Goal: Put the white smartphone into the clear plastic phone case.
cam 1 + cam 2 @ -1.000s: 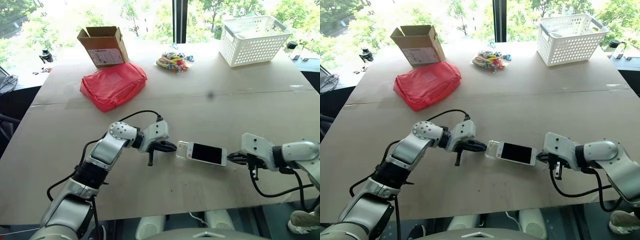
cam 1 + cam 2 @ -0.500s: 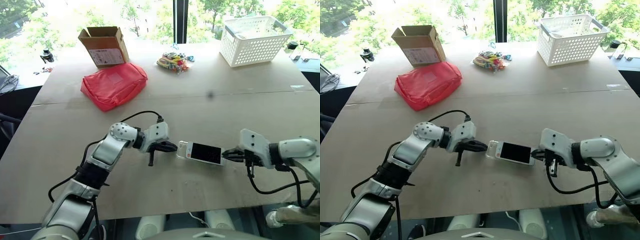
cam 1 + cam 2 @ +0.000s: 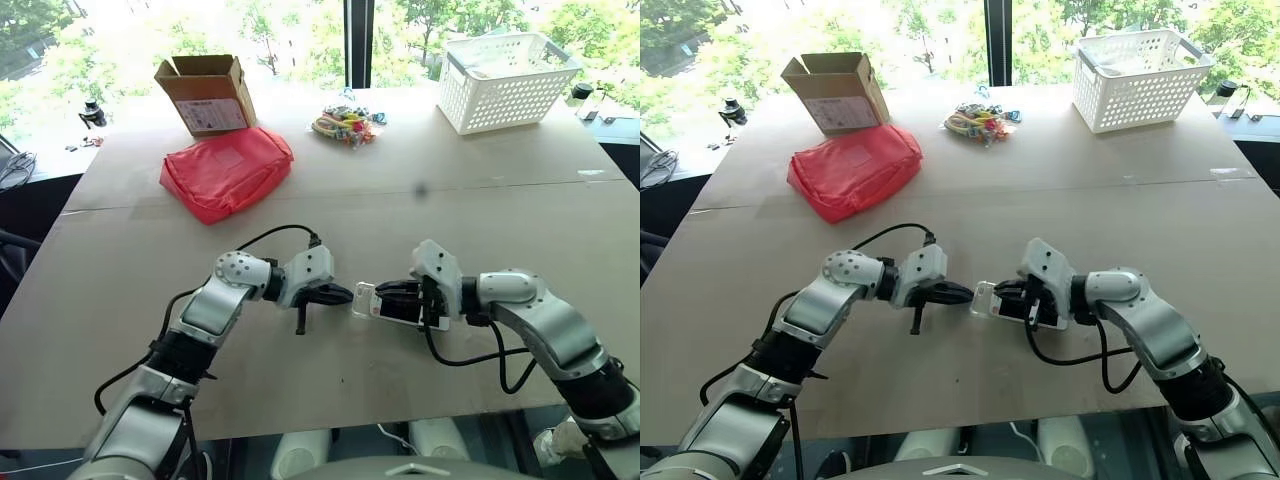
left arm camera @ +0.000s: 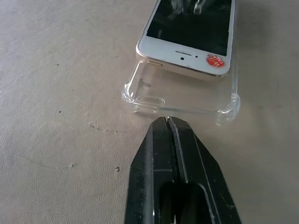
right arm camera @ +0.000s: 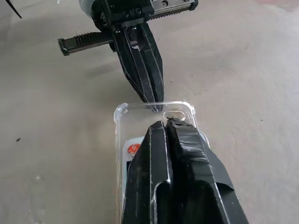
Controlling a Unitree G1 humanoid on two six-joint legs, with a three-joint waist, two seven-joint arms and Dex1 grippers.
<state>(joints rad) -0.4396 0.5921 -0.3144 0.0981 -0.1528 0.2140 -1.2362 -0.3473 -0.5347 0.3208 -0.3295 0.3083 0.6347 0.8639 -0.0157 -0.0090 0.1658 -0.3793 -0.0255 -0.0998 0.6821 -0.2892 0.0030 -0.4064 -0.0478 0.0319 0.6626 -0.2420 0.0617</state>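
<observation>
The white smartphone (image 4: pixel 191 32) lies screen up on the table, its near end resting partway inside the clear plastic phone case (image 4: pixel 182 95). The case's empty end sticks out past the phone toward my left gripper (image 3: pixel 347 295). That gripper is shut, and its tip sits right at the case's end rim. My right gripper (image 5: pixel 164 125) is shut too. It reaches over the phone from the other side, hiding most of the screen, and its tips hang above the case's empty end. The two grippers point at each other, a short gap apart.
At the back of the table stand a cardboard box (image 3: pixel 205 92), a red pouch (image 3: pixel 227 170), a bundle of colourful small items (image 3: pixel 345 122) and a white lattice basket (image 3: pixel 505 78). The table's front edge runs just below both arms.
My right gripper has swung left, from the phone's far end to over the phone, close to the left gripper. Left gripper, phone and case have stayed in place.
</observation>
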